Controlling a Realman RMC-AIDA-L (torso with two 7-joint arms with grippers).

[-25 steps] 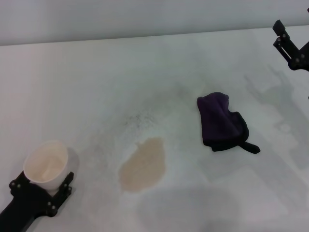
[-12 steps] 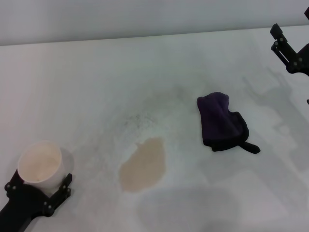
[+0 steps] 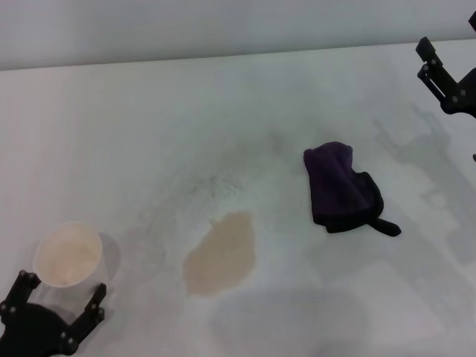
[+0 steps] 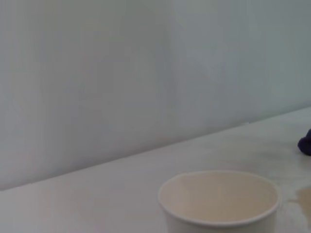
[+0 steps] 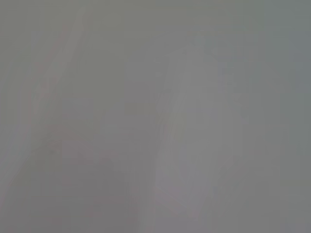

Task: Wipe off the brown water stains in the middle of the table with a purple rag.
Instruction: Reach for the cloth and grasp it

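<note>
The brown water stain is a tan oval patch on the white table, near its middle front. The purple rag lies crumpled to the right of the stain, apart from it, its black tail pointing to the front right. No gripper touches the rag. My left gripper is at the front left corner, its fingers on either side of a white paper cup. My right gripper hangs at the far right edge, well behind the rag. A sliver of the rag shows in the left wrist view.
The paper cup with its beige inside fills the lower part of the left wrist view, with a pale wall behind the table's far edge. Grey smudges mark the table behind the stain. The right wrist view shows only plain grey.
My left gripper has drawn back toward the front left corner, leaving the cup on the table. The right gripper shifted slightly. Rag and stain have not moved.
</note>
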